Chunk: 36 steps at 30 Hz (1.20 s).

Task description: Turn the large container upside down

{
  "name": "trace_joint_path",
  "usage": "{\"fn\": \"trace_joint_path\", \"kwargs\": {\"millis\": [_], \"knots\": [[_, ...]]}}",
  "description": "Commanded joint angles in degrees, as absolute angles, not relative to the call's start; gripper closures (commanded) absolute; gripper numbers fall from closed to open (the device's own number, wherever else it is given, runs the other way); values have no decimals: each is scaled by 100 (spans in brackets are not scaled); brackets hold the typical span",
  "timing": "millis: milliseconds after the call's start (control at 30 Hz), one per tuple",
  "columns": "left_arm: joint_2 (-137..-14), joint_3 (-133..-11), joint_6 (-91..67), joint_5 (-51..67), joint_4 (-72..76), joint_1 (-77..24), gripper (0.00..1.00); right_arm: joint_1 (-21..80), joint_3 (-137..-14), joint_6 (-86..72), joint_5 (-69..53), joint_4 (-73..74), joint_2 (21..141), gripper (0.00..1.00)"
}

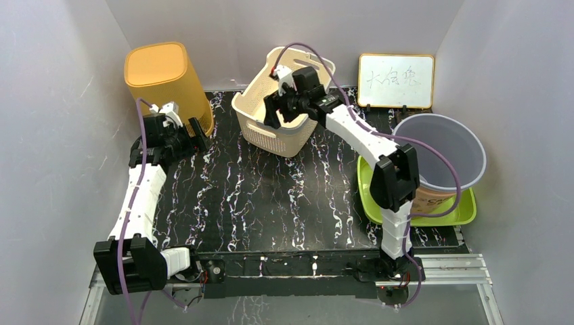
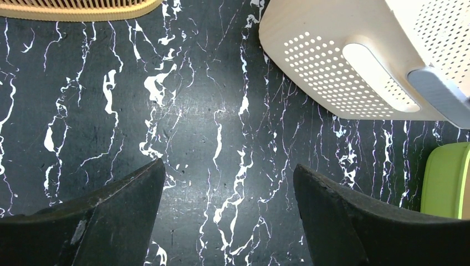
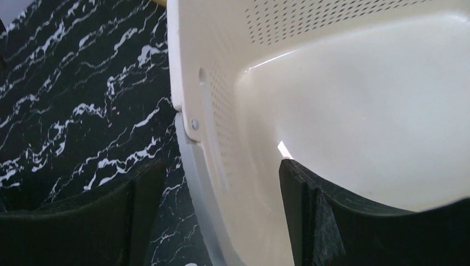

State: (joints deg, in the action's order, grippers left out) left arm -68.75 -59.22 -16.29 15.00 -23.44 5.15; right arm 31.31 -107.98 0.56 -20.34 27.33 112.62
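The large cream perforated basket (image 1: pixel 271 128) stands at the back middle of the marbled table and looks slightly tilted, its opening up. My right gripper (image 1: pixel 277 112) is open at its near rim. In the right wrist view the gripper (image 3: pixel 221 183) straddles the basket wall (image 3: pixel 360 94), one finger inside and one outside above the table. My left gripper (image 1: pixel 200 132) is open and empty over bare table to the left of the basket. In the left wrist view it (image 2: pixel 228 177) hangs above the table, with the basket's side and handle slot (image 2: pixel 354 61) at upper right.
An orange bin (image 1: pixel 162 74) stands upside down at the back left, its edge showing in the left wrist view (image 2: pixel 83 8). A grey bucket (image 1: pixel 440 145) sits on a green tray (image 1: pixel 433 217) at the right. A whiteboard (image 1: pixel 396 81) leans on the back wall.
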Motion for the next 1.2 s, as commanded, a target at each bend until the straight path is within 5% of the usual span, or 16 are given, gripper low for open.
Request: {"fn": "trace_joint_path", "kwargs": {"millis": [0,300,533,900,1033,1167], "knots": [[-6678,-5859,-1585,1477,-2503,532,16,3351,-11266,548,-2423,2959,11320,27],[-6639,-5639,-1540,1441,-2446,534,16,3562,-10959,689,-1981,2997,11441,28],[-6469,-5797,-1518,1322,-2582,535,16,3734,-10942,638,-1046,2895,11618,46],[-6212,-6407,-1432,1313,-3047,530,16,3897,-10867,723,-688,2786,11882,47],[-6118,-6668,-1395,1251,-3199,530,16,3926,-10944,726,-587,2894,11977,68],[-6056,-6987,-1335,1162,-3351,543,16,3944,-11079,613,-705,2976,11960,100]]}}
